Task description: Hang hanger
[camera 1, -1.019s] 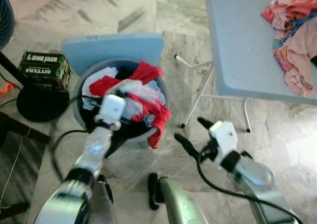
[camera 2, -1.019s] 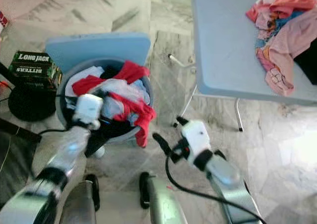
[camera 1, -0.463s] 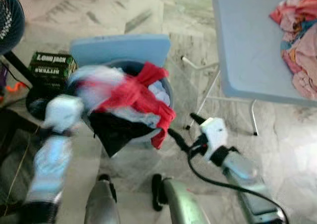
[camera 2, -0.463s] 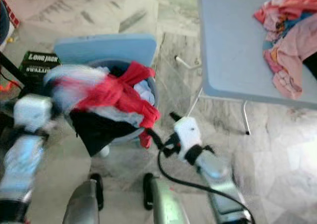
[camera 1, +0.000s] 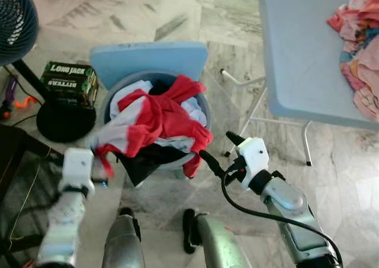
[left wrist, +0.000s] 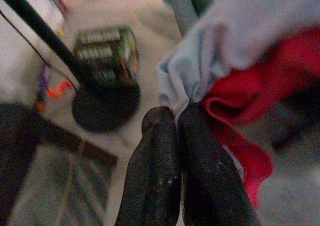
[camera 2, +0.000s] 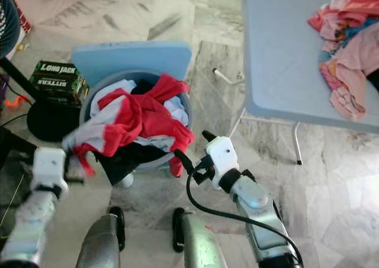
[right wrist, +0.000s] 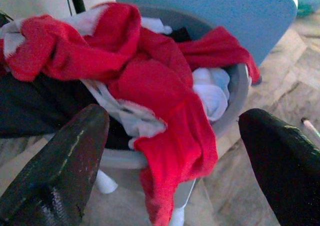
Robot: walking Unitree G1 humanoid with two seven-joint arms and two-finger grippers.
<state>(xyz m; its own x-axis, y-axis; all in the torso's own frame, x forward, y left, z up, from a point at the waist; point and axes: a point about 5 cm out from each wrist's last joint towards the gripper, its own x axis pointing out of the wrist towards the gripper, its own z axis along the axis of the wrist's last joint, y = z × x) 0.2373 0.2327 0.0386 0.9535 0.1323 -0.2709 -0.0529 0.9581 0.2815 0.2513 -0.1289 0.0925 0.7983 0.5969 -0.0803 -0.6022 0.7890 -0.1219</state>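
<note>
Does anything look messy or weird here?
Yes. The laundry basket is overstuffed: red and white clothes spill over its rim. The left pincer is shut on a corner of that cloth, stretching it out sideways. The right pincer hangs open beside the basket.

one basket (camera 1: 204,105), two clothes piles (camera 1: 362,54)

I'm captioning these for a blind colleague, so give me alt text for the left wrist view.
The left gripper is shut on a fold of red and white garment pulled from the laundry basket. Behind it on the marble floor are a green box and a black fan base.
</note>
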